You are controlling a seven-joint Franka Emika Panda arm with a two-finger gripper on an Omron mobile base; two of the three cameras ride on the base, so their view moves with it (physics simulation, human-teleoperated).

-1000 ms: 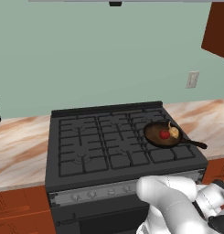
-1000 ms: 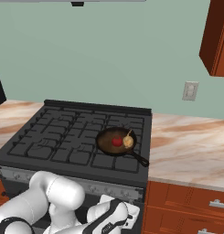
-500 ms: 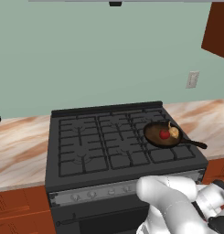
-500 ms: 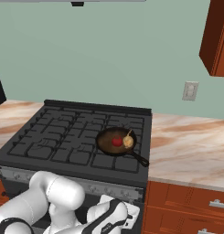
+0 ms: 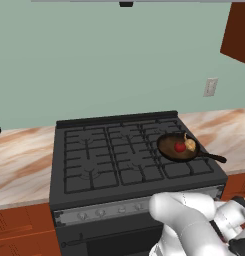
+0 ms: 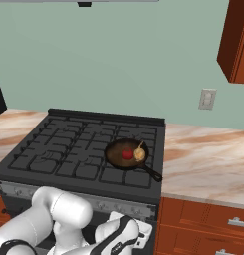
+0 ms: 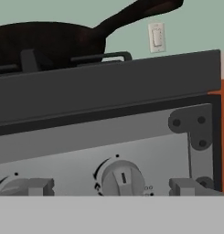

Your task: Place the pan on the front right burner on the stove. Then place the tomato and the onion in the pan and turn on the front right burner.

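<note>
Pincer (image 7: 111, 187) spread wide at the bottom of the hand view, holding nothing, fingertips (image 7: 38, 186) standing to either side of a round grey knob (image 7: 121, 176) at bottom centre on the silver front strip. Judged the target now: small, rigid and smooth, likely to slip under a loose pinch, so best taken square across its rim, with pads on opposite sides, closed firmly and twisted without pulling. Probably some resistance before turning. Above the strip, across the upper left of the hand view, the dark underside of the pan (image 7: 49, 43), handle running to the upper right. In the right base view, pan (image 6: 126, 153) just right of centre, seated on the front right burner (image 6: 113, 175) of the stove (image 6: 54, 149), with tomato (image 6: 127, 154) and onion (image 6: 139, 154) touching side by side inside. Placement apparently done; burner not yet seen lit.
</note>
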